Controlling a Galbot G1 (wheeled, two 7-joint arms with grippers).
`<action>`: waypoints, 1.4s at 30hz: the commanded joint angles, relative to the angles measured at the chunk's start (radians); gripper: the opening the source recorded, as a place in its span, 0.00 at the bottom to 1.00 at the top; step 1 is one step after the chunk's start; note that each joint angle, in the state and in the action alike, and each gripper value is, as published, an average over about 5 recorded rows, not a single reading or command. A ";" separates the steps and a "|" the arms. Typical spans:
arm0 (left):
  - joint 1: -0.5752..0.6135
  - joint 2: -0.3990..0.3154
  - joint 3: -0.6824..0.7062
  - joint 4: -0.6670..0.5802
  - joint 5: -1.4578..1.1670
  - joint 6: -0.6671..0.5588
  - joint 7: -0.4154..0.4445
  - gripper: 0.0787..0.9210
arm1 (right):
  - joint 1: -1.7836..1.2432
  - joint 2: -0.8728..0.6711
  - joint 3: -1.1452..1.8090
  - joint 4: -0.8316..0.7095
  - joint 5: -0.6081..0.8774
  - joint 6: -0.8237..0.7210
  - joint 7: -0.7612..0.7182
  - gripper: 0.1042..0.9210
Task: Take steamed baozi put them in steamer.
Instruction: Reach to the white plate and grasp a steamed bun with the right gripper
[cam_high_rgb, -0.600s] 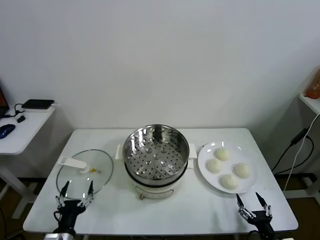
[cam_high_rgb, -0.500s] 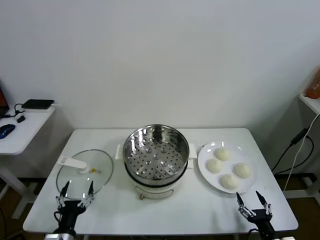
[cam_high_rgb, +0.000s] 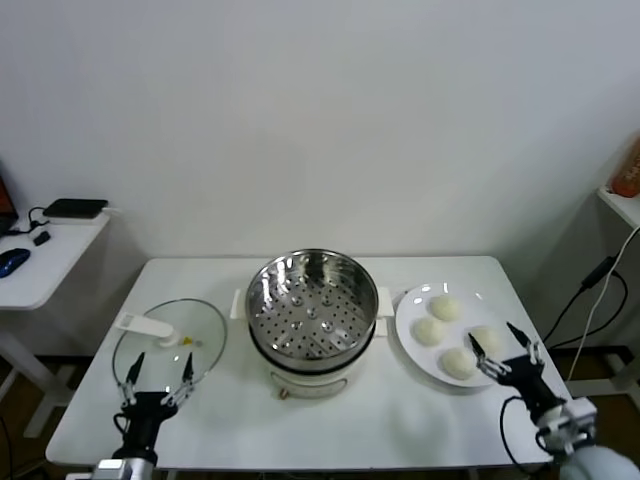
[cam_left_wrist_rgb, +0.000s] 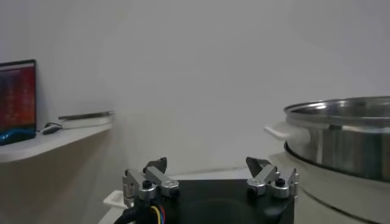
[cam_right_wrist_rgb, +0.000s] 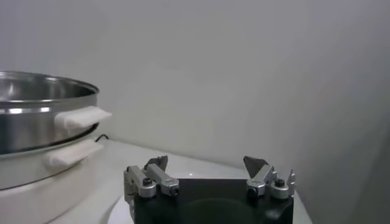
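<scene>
The steamer (cam_high_rgb: 312, 305), a shiny perforated steel basket on a white pot base, stands at the centre of the white table (cam_high_rgb: 330, 420) and holds nothing. Four steamed baozi (cam_high_rgb: 446, 308) sit on a white plate (cam_high_rgb: 410, 338) just to the steamer's right, none touching the basket. The right gripper (cam_high_rgb: 504, 346) hangs over the near right part of the plate, at the bun nearest the table's right edge, its fingers spread wide with nothing between them. The left gripper (cam_high_rgb: 159, 374) is parked over the near rim of the glass lid (cam_high_rgb: 165, 343), which lies flat to the left of the steamer; its fingers are likewise apart and hold nothing.
</scene>
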 joint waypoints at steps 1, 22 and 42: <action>-0.020 -0.010 0.002 -0.002 0.014 0.003 0.001 0.88 | 0.217 -0.164 -0.031 0.007 -0.052 -0.204 -0.125 0.88; 0.022 0.019 0.052 -0.007 -0.018 -0.014 -0.070 0.88 | 1.457 -0.357 -1.239 -0.549 -0.229 -0.020 -0.808 0.88; 0.014 0.040 0.034 -0.022 -0.030 0.013 -0.071 0.88 | 1.714 0.062 -1.657 -1.094 -0.315 0.207 -0.930 0.88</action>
